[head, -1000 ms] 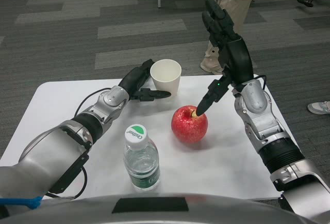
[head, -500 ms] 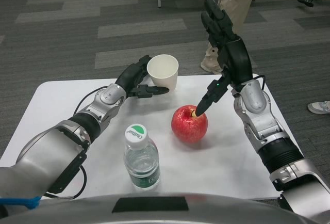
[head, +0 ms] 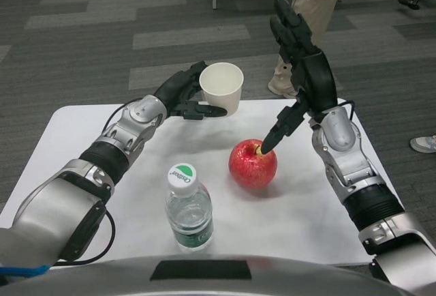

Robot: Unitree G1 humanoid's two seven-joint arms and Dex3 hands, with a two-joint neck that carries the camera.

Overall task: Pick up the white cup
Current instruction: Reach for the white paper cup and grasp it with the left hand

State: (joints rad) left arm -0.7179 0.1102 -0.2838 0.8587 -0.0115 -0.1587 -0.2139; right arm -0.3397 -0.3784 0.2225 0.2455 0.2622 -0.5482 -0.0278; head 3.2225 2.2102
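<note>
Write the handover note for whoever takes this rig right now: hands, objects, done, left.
Left hand: holds the white cup by its side, cup upright and apparently just off the table.
Right hand: raised, fingers spread, holding nothing, one finger at the apple stem.
Water bottle stands near the front edge.
Done: cup grasped.
Left: finish the lift, keeping it level.

I am noting that my left hand (head: 182, 95) is covering the near left side of the white cup (head: 222, 86), so its base is not showing. The water bottle (head: 188, 209) near the table's (head: 61, 146) front edge is in full view down to its foot. The top edge is cropping the person (head: 306, 9) above the legs. The red apple's (head: 253, 164) stem is too small to tell.
</note>
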